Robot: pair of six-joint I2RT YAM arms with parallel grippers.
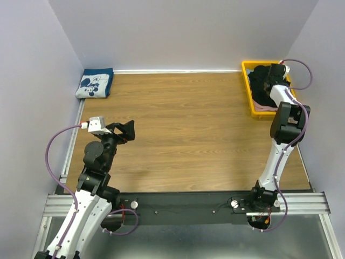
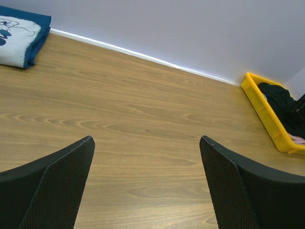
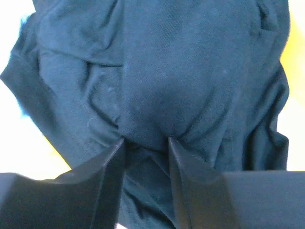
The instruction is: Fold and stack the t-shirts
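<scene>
**Right arm in the bin, pinch on the black shirt; left arm idle**

- Right gripper (image 3: pixel 145 140): down inside the yellow bin (image 1: pixel 247 89), at about 1 o'clock on the table (image 1: pixel 188 135) in the top view. Jaws nearly closed, with a ridge of the black t-shirt (image 3: pixel 181 71) bunched between the fingertips. Cloth puckers toward the pinch, so it reads as a real hold.
- Left gripper (image 2: pixel 147 139): jaws wide apart, nothing in them. It hangs above bare wood at about 8 o'clock, well apart from any cloth.
- Navy t-shirt with the mouse print (image 1: pixel 94 83): folded and lying in the far corner at about 10 o'clock, against the wall.
- Pink t-shirt (image 1: pixel 262 108): a pale sliver under the black one at the bin's near end. Probably this shirt, though too little shows to be sure.

Judgement: start of the second shirt, pulling it out of the bin.

Risks from here:
- The pinch takes a thin fold from mid-cloth, not a hem or shoulder. The shirt may slip out under its own weight on the lift.
- The black cloth is heaped on the pink. Dragging it could bring the pink out too, or hang it over the rim.
- A sideways pull could catch the cloth on the bin wall and shift the bin.
- The shirt would likely land crumpled, and the left gripper is far from it for spreading.
</scene>
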